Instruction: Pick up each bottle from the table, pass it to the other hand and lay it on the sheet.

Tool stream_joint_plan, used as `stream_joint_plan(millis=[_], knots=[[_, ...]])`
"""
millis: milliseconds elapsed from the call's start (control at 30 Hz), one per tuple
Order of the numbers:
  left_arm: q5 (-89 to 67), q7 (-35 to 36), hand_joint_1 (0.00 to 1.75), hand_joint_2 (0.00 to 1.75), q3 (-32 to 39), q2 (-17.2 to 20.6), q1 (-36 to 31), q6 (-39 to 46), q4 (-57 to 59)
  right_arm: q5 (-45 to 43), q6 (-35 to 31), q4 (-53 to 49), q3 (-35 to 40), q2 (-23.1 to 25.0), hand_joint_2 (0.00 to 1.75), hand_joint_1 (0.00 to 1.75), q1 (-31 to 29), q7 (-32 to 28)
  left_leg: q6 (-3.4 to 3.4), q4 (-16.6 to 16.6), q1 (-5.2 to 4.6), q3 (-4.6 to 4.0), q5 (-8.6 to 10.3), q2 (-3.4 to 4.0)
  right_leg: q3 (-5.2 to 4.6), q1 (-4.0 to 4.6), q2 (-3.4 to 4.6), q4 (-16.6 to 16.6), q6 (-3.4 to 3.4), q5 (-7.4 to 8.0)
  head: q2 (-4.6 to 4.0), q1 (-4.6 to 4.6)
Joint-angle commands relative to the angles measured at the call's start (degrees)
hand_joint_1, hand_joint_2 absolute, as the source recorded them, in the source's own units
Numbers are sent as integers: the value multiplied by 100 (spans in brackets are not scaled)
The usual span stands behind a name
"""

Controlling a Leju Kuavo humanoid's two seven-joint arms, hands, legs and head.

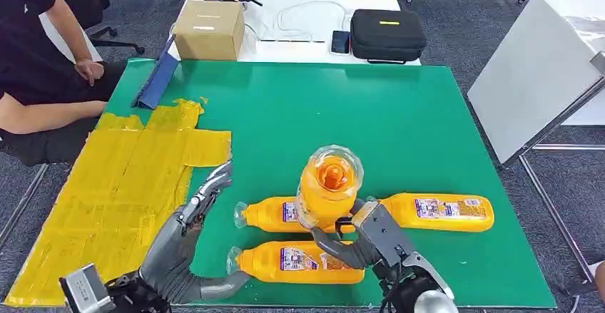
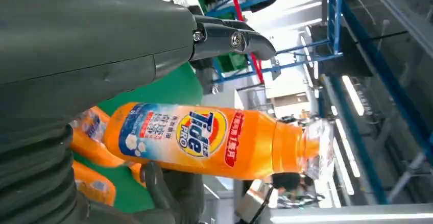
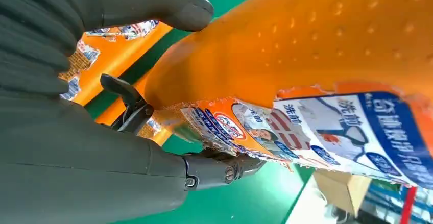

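My right hand (image 1: pixel 371 245) grips an orange Tide bottle (image 1: pixel 328 185) upright above the green table (image 1: pixel 399 120), its clear cap toward the camera. In the right wrist view the thumb and fingers (image 3: pixel 153 4) wrap its orange body (image 3: pixel 306 45). My left hand (image 1: pixel 187 245) is open beside it to the left, fingers spread, touching nothing; the left wrist view sees the held bottle (image 2: pixel 204 140) just past its fingers (image 2: pixel 230 38). Three more orange bottles lie on the table: one at the front (image 1: pixel 300 263), one behind the held bottle (image 1: pixel 267 214), one to the right (image 1: pixel 439 212). The yellow sheet (image 1: pixel 114 185) lies at the left.
A person (image 1: pixel 36 63) sits at the far left by the table's corner. A blue strip (image 1: pixel 155 81) lies at the sheet's far end. Behind the green table stand a cardboard box (image 1: pixel 209 29) and a black case (image 1: pixel 387 35). A white table stands at the right.
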Motion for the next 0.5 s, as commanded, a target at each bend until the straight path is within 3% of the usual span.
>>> stream_joint_plan(millis=[33, 233, 500], knots=[[-621, 192, 0, 175, -411, 61, -454, 255, 60, 223, 9, 923, 766, -158, 175, 175, -961, 257, -8, 1, -1, -6, 4, 9, -9, -2, 11, 10, -4, 6, 0, 0], [-908, 151, 0, 175, -443, 67, -463, 436, 31, -9, 4, 979, 808, -168, 175, 175, -1034, 345, -17, 1, -6, -28, 27, 1, -8, -5, 3, 28, -21, 18, 0, 0], [-1050, 150, 0, 175, -322, 13, -369, 665, -207, 709, 6, 934, 1199, -344, 175, 175, -1171, 470, -26, 4, -8, -39, 34, 3, -28, -5, 6, 48, -22, 19, 0, 0]])
